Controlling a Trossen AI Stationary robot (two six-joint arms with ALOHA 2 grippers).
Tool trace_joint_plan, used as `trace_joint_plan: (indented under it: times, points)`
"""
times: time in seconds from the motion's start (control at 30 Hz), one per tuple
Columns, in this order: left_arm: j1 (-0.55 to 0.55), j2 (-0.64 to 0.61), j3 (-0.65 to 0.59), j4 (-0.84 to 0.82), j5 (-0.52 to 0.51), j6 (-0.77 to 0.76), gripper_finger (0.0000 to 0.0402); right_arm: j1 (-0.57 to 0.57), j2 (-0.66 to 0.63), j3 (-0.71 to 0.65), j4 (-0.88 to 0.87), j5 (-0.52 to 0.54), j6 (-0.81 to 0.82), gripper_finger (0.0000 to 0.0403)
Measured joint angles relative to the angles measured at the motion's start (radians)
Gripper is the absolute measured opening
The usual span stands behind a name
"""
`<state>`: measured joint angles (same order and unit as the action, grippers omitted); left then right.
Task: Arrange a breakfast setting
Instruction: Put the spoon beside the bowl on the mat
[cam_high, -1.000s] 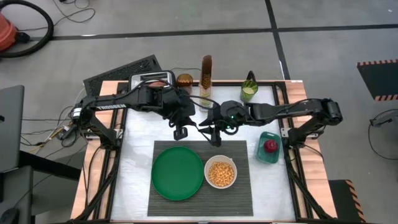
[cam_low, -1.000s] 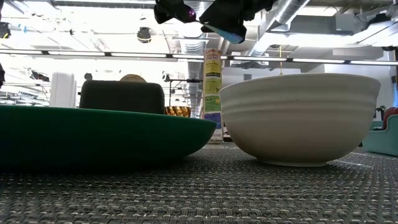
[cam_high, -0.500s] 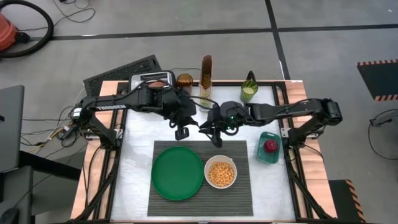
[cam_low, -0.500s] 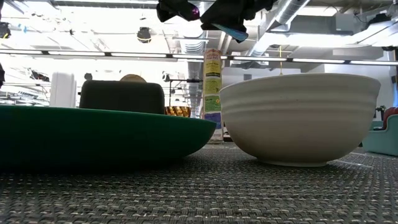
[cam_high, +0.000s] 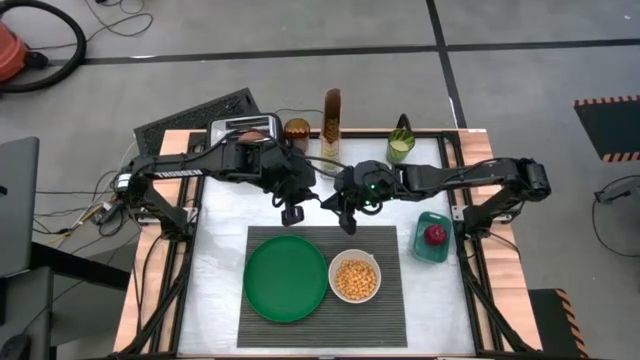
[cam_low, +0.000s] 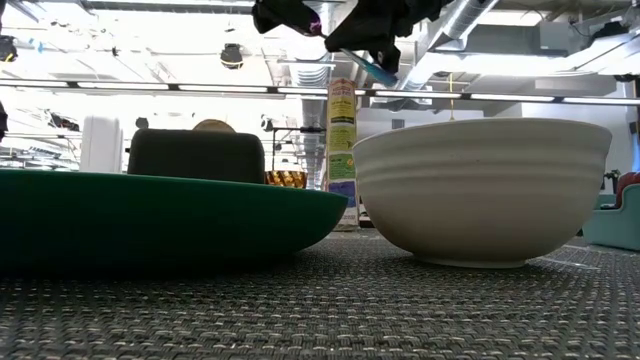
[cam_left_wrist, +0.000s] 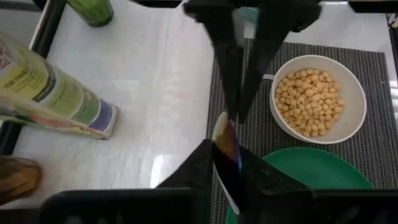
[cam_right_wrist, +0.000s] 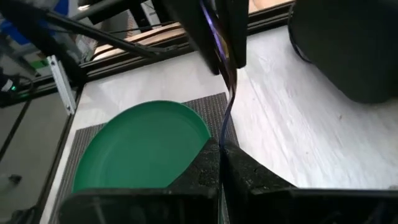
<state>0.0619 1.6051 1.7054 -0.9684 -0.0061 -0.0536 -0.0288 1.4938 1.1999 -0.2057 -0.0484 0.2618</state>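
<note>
The small purple-and-blue spoon (cam_left_wrist: 227, 144) hangs in the air over the bare table behind the placemat (cam_high: 388, 300), between both grippers. My left gripper (cam_high: 291, 212) is shut on one end and my right gripper (cam_high: 346, 222) on the other. On the ribbed placemat rest the green plate (cam_high: 286, 278) and, to its right, the white bowl (cam_high: 372, 268) of yellow cereal (cam_high: 354, 280). A pale round bagel (cam_low: 213, 125) sticks up out of the black toaster (cam_high: 245, 128) at the back left. My left gripper pinches the spoon's purple end (cam_left_wrist: 225, 155) between its two fingers. The spoon is clear of the table and runs on toward the other gripper. My right gripper pinches the spoon's other end (cam_right_wrist: 222, 142) between its two fingertips, edge-on. The blue tip (cam_low: 369, 66) juts out below the fingers, and the spoon slants down toward this side.
Along the far edge stand a tall printed carton (cam_high: 331, 117), a brown jar (cam_high: 297, 128) and a green cup (cam_high: 401, 146). A teal dish with a red apple (cam_high: 434, 236) sits right of the placemat. Bare white tabletop lies left of the placemat.
My right gripper has edged toward the left gripper and shut on the spoon's free end. The spoon stays high above the table, and its blue end now tips lower. My left gripper has kept its place.
</note>
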Motion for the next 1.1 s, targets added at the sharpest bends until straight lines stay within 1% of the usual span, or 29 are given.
trace_joint_plan:
  times: [0.1, 0.2, 0.27, 0.37, 0.43, 0.5, 0.57, 0.63, 0.7, 0.77, 0.87, 0.97, 1.1]
  points:
    - [-0.005, 0.000, 0.000, 0.007, -0.009, 0.005, 0.0063, -0.008, -0.008, 0.000, -0.023, 0.045, 0.037, 0.0025]
    - [-0.002, 0.000, 0.000, 0.004, -0.024, -0.002, 0.0112, -0.042, -0.014, 0.002, -0.067, 0.013, 0.078, 0.0025]
    - [0.005, -0.002, 0.000, 0.003, -0.028, -0.011, 0.0145, -0.061, -0.038, 0.001, -0.133, -0.012, 0.095, 0.0025]
    - [0.010, -0.005, 0.000, -0.007, -0.011, -0.023, 0.0187, -0.079, -0.088, -0.002, -0.225, 0.016, 0.105, 0.0025]
    - [0.013, -0.006, 0.000, -0.007, -0.010, -0.023, 0.0208, -0.096, -0.129, -0.024, -0.277, 0.038, 0.117, 0.0025]
    - [0.018, -0.006, 0.000, -0.007, -0.018, -0.024, 0.0222, -0.109, -0.190, -0.068, -0.304, 0.050, 0.163, 0.0025]
    - [0.024, -0.006, 0.000, -0.007, -0.026, -0.026, 0.0230, -0.113, -0.275, -0.132, -0.343, 0.071, 0.221, 0.0025]
    - [0.028, -0.011, 0.000, -0.008, -0.035, -0.033, 0.0232, -0.091, -0.378, -0.212, -0.328, 0.103, 0.320, 0.0025]
    - [0.030, -0.018, 0.000, 0.009, -0.040, -0.040, 0.0232, -0.040, -0.479, -0.307, -0.300, 0.144, 0.447, 0.0025]
    - [0.030, -0.026, 0.000, 0.034, -0.043, -0.046, 0.0231, 0.041, -0.564, -0.407, -0.231, 0.207, 0.588, 0.0025]
    - [0.025, -0.040, 0.000, 0.097, -0.042, -0.050, 0.0231, 0.197, -0.636, -0.546, -0.113, 0.357, 0.803, 0.0025]
    - [0.017, -0.053, 0.001, 0.142, -0.043, -0.067, 0.0231, 0.364, -0.642, -0.647, -0.030, 0.530, 0.994, 0.0025]
    - [0.015, -0.062, 0.001, 0.153, -0.041, -0.088, 0.0231, 0.586, -0.607, -0.685, -0.014, 0.784, 1.243, 0.0025]
